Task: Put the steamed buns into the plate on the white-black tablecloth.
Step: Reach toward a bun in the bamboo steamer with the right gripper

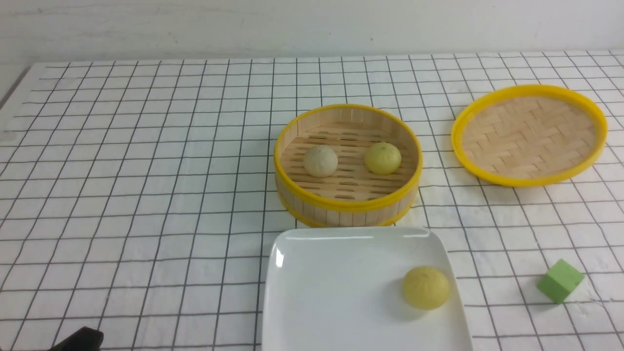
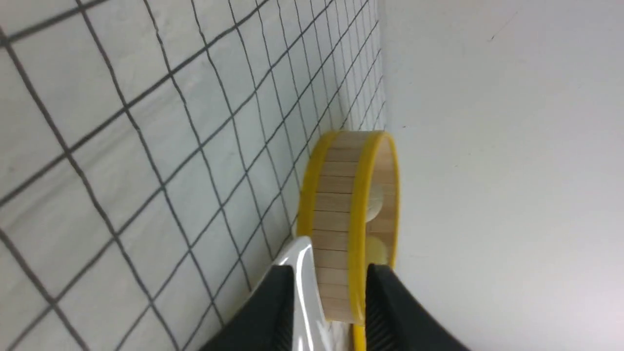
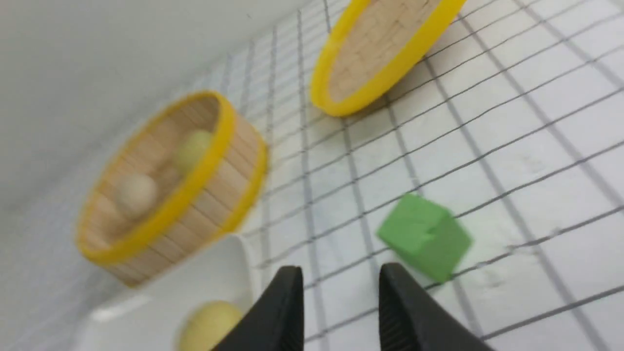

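Observation:
A beige-white steamed bun (image 1: 320, 161) and a pale yellow one (image 1: 382, 158) sit inside the round bamboo steamer (image 1: 347, 202) on the white-black tablecloth (image 1: 146, 195). A third pale yellow bun (image 1: 425, 287) lies on the right side of the white square plate (image 1: 331, 287), just in front of the steamer. My left gripper (image 2: 330, 292) is open and empty, low at the front left, facing the steamer (image 2: 336, 209) and the plate's corner (image 2: 304, 273). My right gripper (image 3: 341, 278) is open and empty, above the cloth between the plate (image 3: 161, 302) and the green cube (image 3: 424, 236).
The woven steamer lid (image 1: 529, 134) lies upside down at the back right. A green cube (image 1: 560, 280) sits at the front right of the plate. A white wall runs behind the table's far edge.

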`<action>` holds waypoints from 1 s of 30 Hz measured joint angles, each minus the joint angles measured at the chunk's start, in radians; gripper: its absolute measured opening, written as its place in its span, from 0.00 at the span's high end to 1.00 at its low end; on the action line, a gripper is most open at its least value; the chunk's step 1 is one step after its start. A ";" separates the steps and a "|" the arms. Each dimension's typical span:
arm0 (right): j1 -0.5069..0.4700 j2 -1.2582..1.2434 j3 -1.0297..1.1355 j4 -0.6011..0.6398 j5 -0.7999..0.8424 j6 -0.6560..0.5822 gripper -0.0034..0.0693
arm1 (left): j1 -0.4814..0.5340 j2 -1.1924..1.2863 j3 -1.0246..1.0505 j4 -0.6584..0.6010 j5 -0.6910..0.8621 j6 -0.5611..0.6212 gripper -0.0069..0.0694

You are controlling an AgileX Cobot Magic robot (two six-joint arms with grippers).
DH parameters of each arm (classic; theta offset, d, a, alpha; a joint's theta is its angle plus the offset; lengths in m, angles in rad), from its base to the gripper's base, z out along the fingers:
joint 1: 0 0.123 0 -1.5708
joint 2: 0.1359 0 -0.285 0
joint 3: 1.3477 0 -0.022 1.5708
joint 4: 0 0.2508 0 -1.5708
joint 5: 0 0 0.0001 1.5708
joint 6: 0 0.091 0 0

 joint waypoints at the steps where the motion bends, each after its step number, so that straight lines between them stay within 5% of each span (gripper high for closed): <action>1: 0.000 0.000 0.000 0.025 -0.001 0.005 0.62 | 0.000 0.000 0.000 -0.001 -0.002 -0.001 0.59; 7: 0.000 0.000 0.000 0.201 -0.018 0.058 0.62 | 0.000 0.000 0.000 0.032 -0.043 -0.002 0.60; 10: 0.000 0.000 -0.007 0.214 -0.014 0.058 0.64 | 0.000 0.000 -0.010 0.043 -0.052 0.044 0.63; 11: 0.000 0.000 -0.048 0.204 0.005 0.041 0.68 | 0.000 0.000 -0.064 0.057 -0.014 0.139 0.69; 14: 0.000 0.018 -0.138 0.149 0.039 -0.011 0.78 | 0.000 0.002 -0.172 0.073 0.035 0.270 0.80; 17: 0.001 0.144 -0.335 -0.053 0.206 -0.050 0.95 | 0.000 0.119 -0.381 0.103 0.200 0.457 0.90; 20: 0.001 0.366 -0.482 -0.224 0.501 -0.024 0.97 | 0.000 0.362 -0.496 0.137 0.460 0.586 0.91; 23: 0.001 0.563 -0.530 -0.263 0.665 -0.036 0.97 | 0.000 0.529 -0.540 0.150 0.613 0.667 0.91; 30: 0.001 0.913 -0.577 0.116 0.642 -0.477 0.92 | 0.000 0.912 -0.644 0.129 0.620 0.888 0.91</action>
